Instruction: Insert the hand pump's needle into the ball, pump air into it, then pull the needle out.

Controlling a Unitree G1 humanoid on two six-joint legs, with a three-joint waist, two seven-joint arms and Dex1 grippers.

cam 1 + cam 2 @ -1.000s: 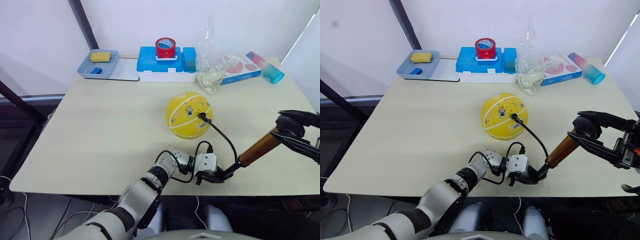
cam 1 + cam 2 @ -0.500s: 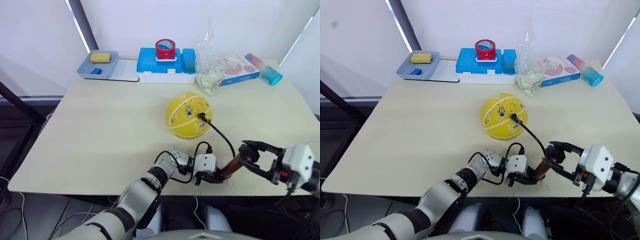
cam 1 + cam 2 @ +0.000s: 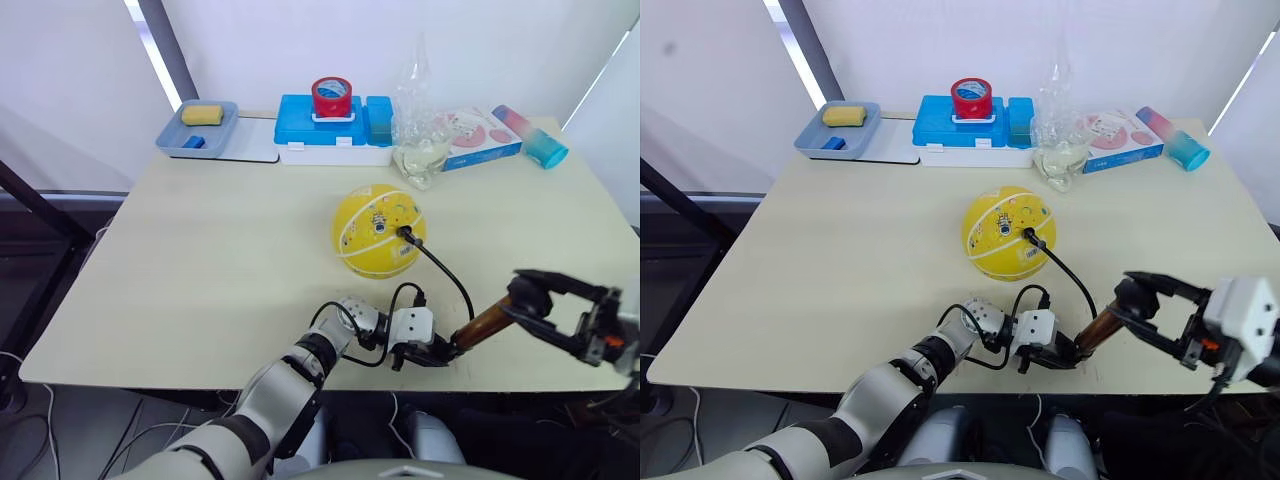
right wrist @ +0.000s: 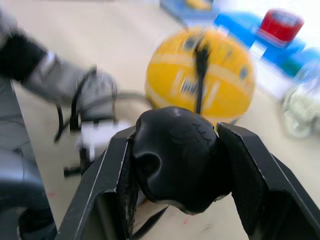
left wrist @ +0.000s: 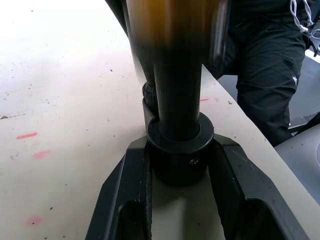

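Bright, even daylight fills the scene, coming from the pale windows behind the worktop; white strips of glare show at the top corners of the head views. Shadows are soft and short (the ball casts only a faint one beneath itself). The head views are sharp. In the left wrist view the hand pump is smeared near the top, and the right wrist view is blurred in the background.

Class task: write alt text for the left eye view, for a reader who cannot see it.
On a beige table, the left gripper clamps the base of a bronze hand pump while the right gripper grips its black handle. The pump's hose runs to a yellow ball.
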